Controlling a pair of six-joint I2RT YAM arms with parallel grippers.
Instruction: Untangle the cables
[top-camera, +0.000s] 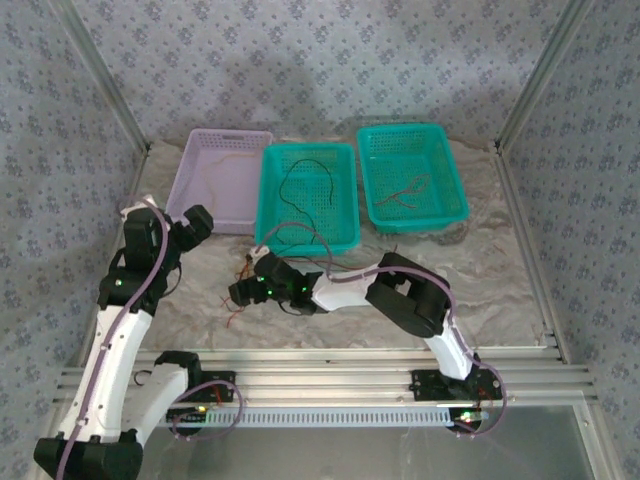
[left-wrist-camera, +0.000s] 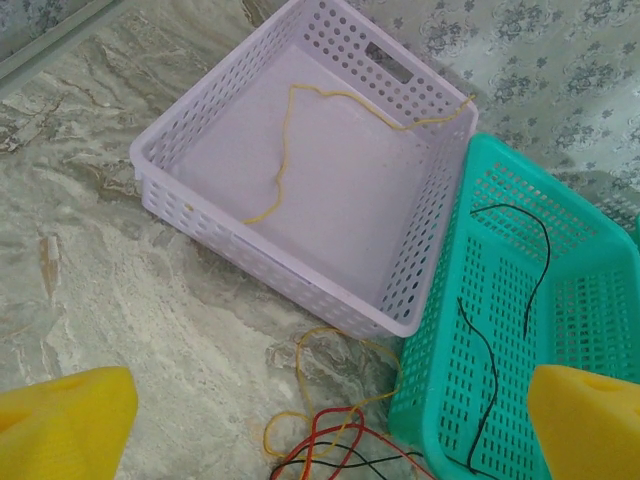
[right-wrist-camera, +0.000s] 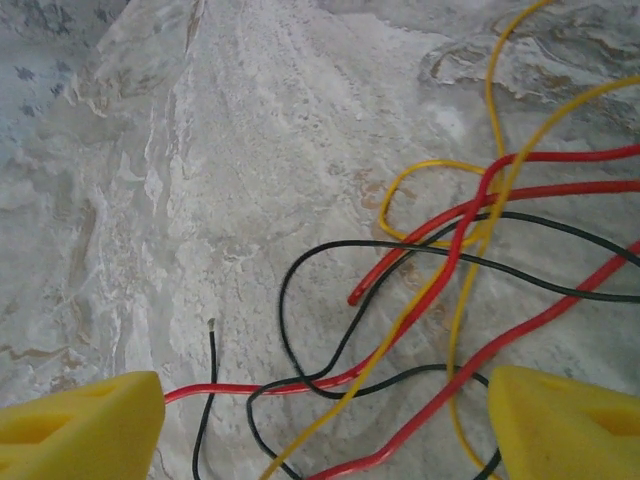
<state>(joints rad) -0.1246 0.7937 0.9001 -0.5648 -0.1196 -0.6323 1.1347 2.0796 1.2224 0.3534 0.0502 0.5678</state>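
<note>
Yellow fingertips (right-wrist-camera: 80, 420) of my right claw (right-wrist-camera: 322, 425) frame the cables (right-wrist-camera: 450, 270). The jaws are spread wide and low over the worktop (right-wrist-camera: 200, 150), gripping nothing. Red, black and yellow strands cross one another there, just in front of the middle teal basket (top-camera: 310, 147). One black wire (right-wrist-camera: 211, 345) has a loose end lying clear on the left, and I judge that the cleanest pick. I would close on that single strand away from the crossings, lift slowly, and draw it out along its length so the red ones don't drag. My left claw (left-wrist-camera: 325, 430) hangs open too, near the lilac basket (left-wrist-camera: 200, 215), free to pin the bundle if it follows.
</note>
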